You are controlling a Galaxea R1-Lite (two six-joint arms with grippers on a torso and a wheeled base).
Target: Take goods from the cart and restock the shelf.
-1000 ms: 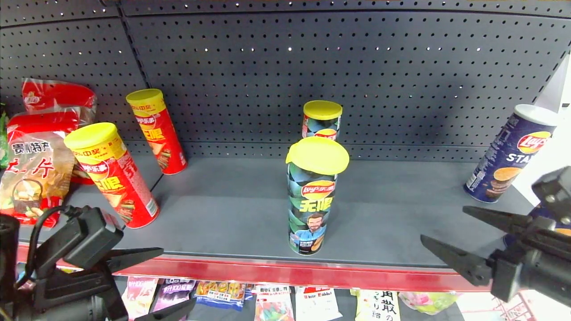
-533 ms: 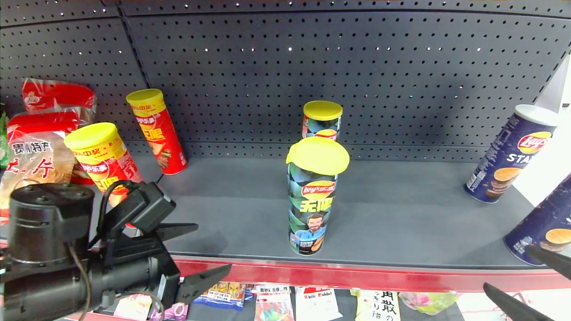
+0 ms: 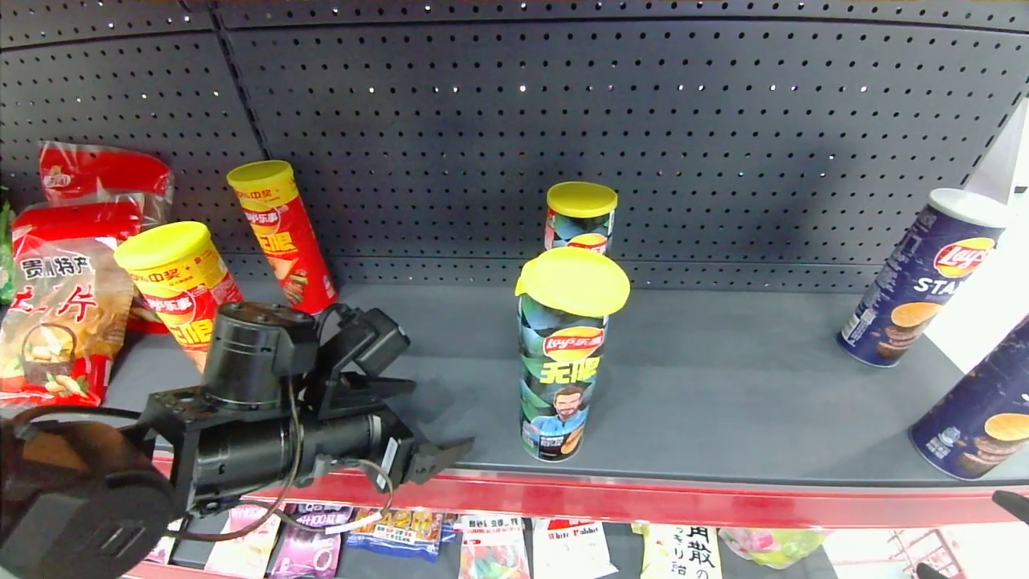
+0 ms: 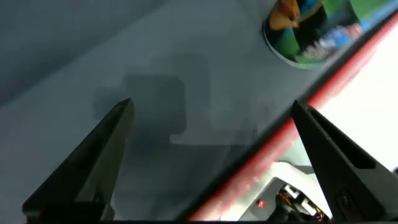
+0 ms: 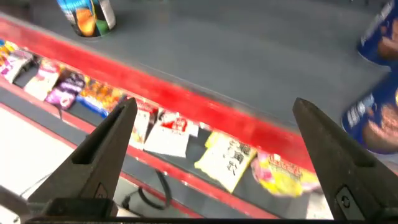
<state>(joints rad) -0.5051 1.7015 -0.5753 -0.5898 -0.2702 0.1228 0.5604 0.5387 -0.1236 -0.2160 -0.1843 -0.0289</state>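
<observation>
Where the matte grey shelf deck (image 3: 723,386) meets its glossy red front strip (image 3: 643,498), the left gripper (image 3: 442,412) hangs low over the edge. Its two black tapered fingers (image 4: 106,162) are spread wide with only bare deck in the gap between them. Just to its right a tall cylindrical green-patterned can (image 3: 563,362) stands upright near the front, its smooth yellow plastic lid wider than the tube. A rear green can (image 3: 580,213) of the same kind stands behind it against the perforated dark metal back panel (image 3: 563,96). To the left, two red cans (image 3: 281,237) with yellow lids stand one behind the other, the nearer partly hidden by the arm, beside crinkly red snack bags (image 3: 60,314). At the right end stand two dark blue cans (image 3: 924,277), the rear one white-lidded. The right gripper (image 5: 216,102) sits out in front of the red strip, its pointed fingers wide apart and empty, and flat printed packets (image 3: 490,551) on the tier below show between them.
</observation>
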